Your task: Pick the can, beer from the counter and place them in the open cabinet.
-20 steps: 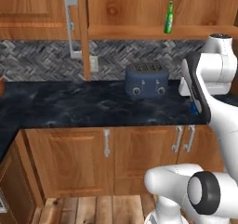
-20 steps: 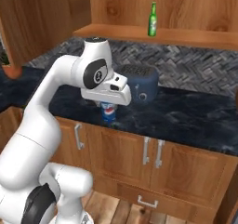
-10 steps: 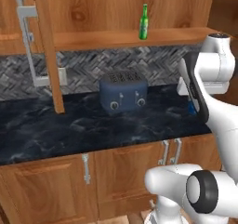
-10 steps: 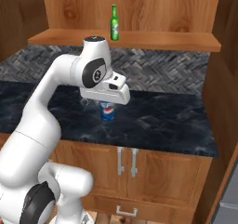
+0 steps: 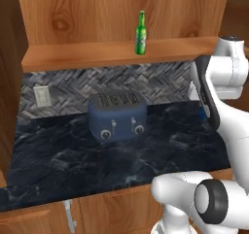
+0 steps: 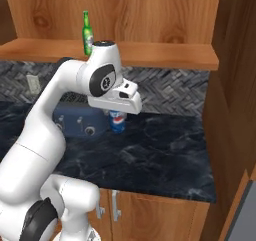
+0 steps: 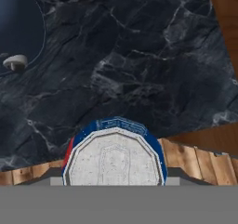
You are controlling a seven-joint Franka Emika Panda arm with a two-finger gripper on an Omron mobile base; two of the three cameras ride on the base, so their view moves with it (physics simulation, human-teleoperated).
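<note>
**Base lines up with the cabinet, can in hand**

The view has swung to face the cabinet (image 6: 150,55); the base drove. The gripper (image 6: 118,116) is clamped on the can (image 6: 118,122), clear of the counter (image 6: 165,155). The beer (image 6: 87,33) stands shelved; the can is left.

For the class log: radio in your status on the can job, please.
Pincer shut on can, held above the counter. Beer upright on cabinet shelf. Toaster beside the can; shelf right of beer free.
</note>
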